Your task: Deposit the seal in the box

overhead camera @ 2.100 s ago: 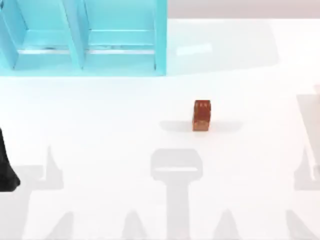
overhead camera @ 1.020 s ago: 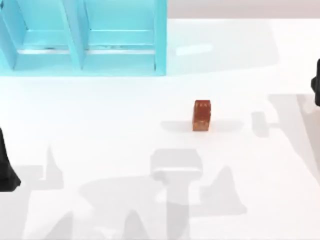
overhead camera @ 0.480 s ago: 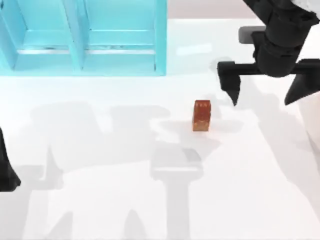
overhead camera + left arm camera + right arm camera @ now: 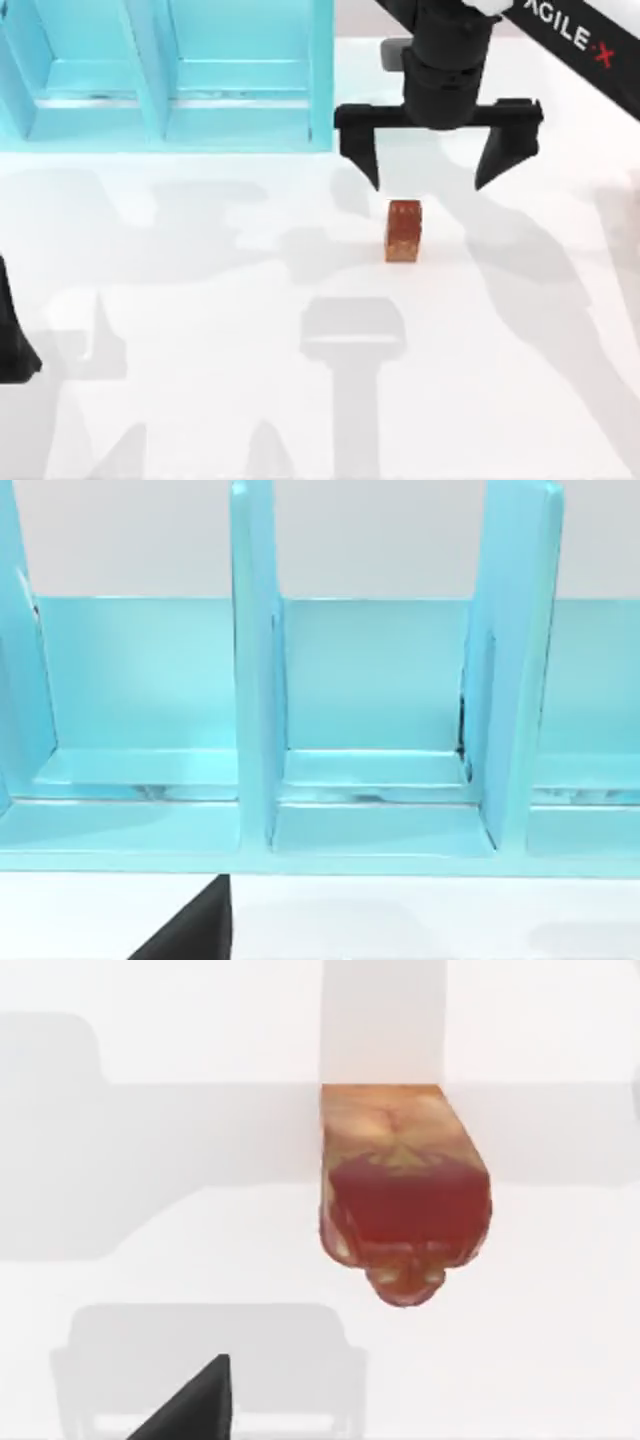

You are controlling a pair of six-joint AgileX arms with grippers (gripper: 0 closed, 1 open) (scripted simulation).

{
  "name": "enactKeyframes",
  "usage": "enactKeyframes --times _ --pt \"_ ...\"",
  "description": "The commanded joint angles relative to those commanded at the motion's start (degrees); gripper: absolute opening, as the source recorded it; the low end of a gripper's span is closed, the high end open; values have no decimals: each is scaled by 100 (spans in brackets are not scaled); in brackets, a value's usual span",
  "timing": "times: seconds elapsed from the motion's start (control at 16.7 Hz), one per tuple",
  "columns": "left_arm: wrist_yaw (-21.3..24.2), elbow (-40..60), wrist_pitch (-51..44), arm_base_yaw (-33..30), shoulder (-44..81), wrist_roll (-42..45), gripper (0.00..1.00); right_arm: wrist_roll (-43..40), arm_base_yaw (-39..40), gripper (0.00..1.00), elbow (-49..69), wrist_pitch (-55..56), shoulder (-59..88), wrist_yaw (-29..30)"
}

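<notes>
Since the seal (image 4: 404,230) looks small, stiff and light, we judge its two side faces the best hold. It stands upright on open table (image 4: 200,350), near the box (image 4: 321,90) — our right gripper (image 4: 438,160) hovers just beyond it, spread wide and empty. Our left arm (image 4: 12,340) rests parked at the left edge.

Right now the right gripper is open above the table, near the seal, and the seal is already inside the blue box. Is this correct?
Not quite. In the top view the seal stands on the white table, outside the box. The right gripper is indeed open near the seal.
</notes>
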Motion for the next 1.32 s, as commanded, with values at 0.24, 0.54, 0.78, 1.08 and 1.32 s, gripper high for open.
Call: enactKeyframes --times 0.24,0.54,0.78,1.08,1.32 --pt "0 0 0 0 0 0 100 143 110 100 487 -121 251 5" --pt "0 0 0 0 0 0 100 136 81 100 460 -95 233 2" --pt "0 0 0 0 0 0 100 127 97 100 -188 513 191 4" --pt "0 0 0 0 0 0 100 144 113 100 -1590 1820 124 3" --pt "0 0 0 0 0 0 100 154 123 100 -2049 2276 112 3"
